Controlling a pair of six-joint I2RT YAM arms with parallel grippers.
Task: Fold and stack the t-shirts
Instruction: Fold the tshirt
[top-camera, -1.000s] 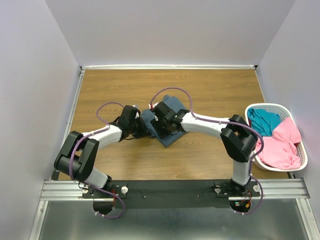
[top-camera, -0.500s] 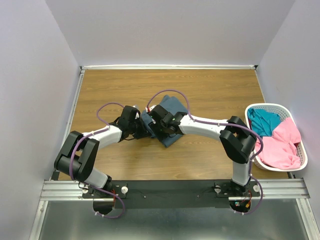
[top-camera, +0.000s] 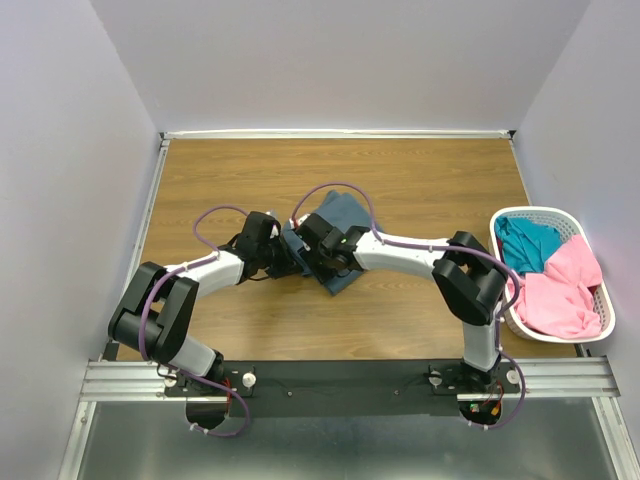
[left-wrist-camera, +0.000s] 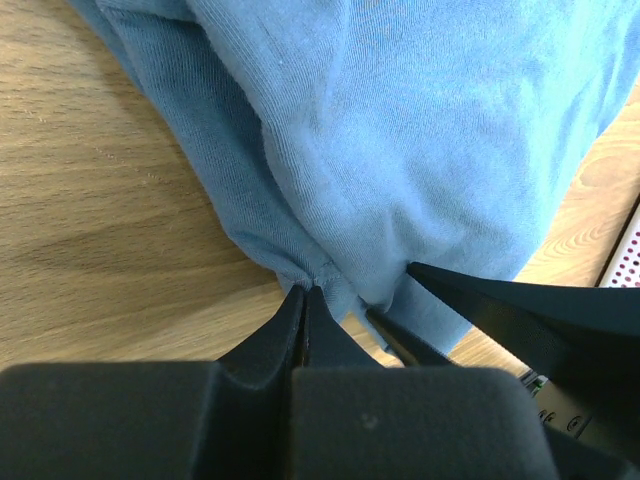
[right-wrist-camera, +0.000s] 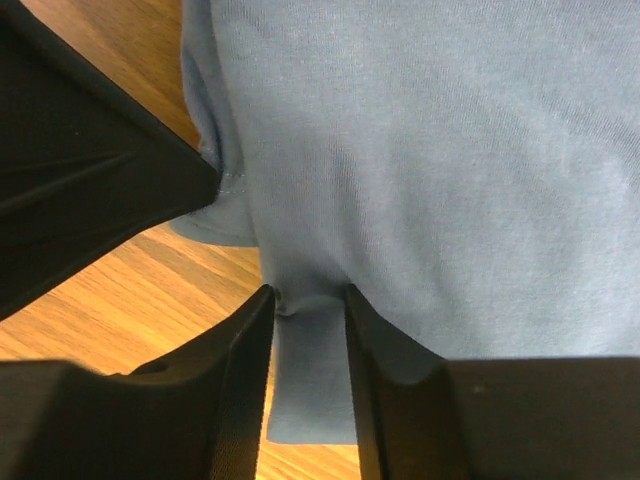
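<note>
The slate blue-grey t-shirt (top-camera: 346, 213) lies folded on the middle of the wooden table. My left gripper (top-camera: 287, 258) is at its left edge, shut and pinching the hem (left-wrist-camera: 306, 290). My right gripper (top-camera: 313, 250) sits on the shirt just right of the left one, its fingers part open around a fold of the cloth (right-wrist-camera: 307, 300). The right gripper's black fingers (left-wrist-camera: 520, 315) show close by in the left wrist view. The teal t-shirt (top-camera: 528, 242) and the pink t-shirt (top-camera: 570, 292) lie crumpled in the basket.
The white slotted basket (top-camera: 545, 212) stands at the table's right edge. Bare wooden table (top-camera: 230, 170) surrounds the blue-grey shirt. Purple cables loop above both wrists.
My right gripper has barely shifted on the blue-grey shirt, but its fingers have drawn closer together. The shirt's left part has bunched slightly. The left arm has barely moved.
</note>
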